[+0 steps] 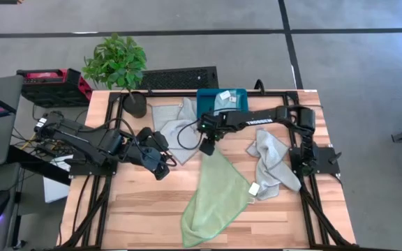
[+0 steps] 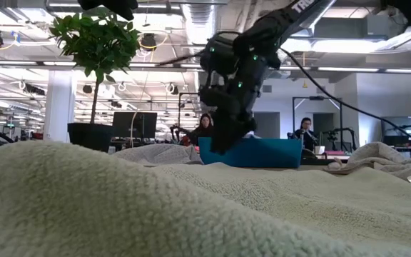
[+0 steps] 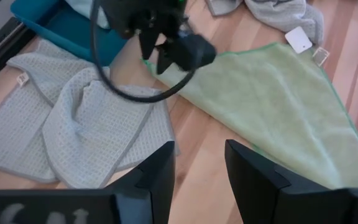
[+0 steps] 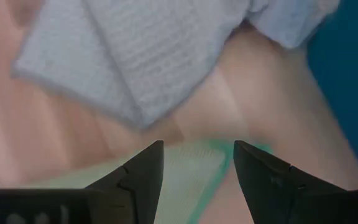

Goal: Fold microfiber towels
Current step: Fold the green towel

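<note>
A light green towel (image 1: 211, 199) lies spread on the wooden table, its far corner (image 4: 219, 152) under my right gripper (image 1: 206, 146). That gripper is open, one finger on each side of the corner, and also shows in the left wrist view (image 3: 169, 56). My left gripper (image 1: 160, 167) is open and empty, left of the green towel. One grey towel (image 1: 173, 120) lies folded over left of the teal bin (image 1: 208, 104). Another grey towel (image 1: 274, 164) lies crumpled at the right. A light blue towel (image 1: 227, 101) lies in the bin. My right gripper points down over the green towel's far corner (image 3: 149, 62) with its fingers apart. I cannot tell whether the fingertips touch the cloth. The towel lies flat on the table.
A potted plant (image 1: 121, 66) stands at the table's far left corner. A white tag (image 1: 254, 188) lies where the right grey towel meets the green one. Bare wood shows near the table's front left (image 1: 131, 216). People sit in the room behind (image 2: 205, 125).
</note>
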Robot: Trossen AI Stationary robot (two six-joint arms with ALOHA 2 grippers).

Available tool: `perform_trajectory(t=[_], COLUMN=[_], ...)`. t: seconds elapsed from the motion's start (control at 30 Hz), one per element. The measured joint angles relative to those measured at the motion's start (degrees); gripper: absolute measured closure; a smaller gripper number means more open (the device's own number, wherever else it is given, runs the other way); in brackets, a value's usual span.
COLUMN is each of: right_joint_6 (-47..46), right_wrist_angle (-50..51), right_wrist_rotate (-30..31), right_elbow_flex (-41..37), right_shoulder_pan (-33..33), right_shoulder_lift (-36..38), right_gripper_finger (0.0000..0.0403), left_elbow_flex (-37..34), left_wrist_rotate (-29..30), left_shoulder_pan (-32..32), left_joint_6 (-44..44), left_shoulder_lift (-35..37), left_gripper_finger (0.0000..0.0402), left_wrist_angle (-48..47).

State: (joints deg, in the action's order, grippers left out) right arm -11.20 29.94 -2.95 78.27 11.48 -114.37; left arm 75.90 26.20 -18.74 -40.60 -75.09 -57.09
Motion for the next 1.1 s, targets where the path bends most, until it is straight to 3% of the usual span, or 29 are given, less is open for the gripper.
perform_trajectory(t=[0.9, 1.1], right_joint_6=[-0.85, -1.67], right_wrist_angle=[0.95, 1.04], right_wrist_rotate=[0.11, 3.03], right_elbow_flex=[-0.15, -0.15], right_shoulder_pan=[0.62, 0.69], right_shoulder_lift=[-1.24, -1.24], right_gripper_finger=[0.0186, 0.0186], left_elbow_flex=[0.02, 0.02], left_wrist_rotate=[-0.02, -0.04], left_shoulder_pan=[0.0, 0.0], left_joint_6=[2.43, 2.43], left_shoulder_lift=[0.0, 0.0], left_gripper_finger=[0.0269, 0.0269], left_wrist_angle=[-0.01, -0.01])
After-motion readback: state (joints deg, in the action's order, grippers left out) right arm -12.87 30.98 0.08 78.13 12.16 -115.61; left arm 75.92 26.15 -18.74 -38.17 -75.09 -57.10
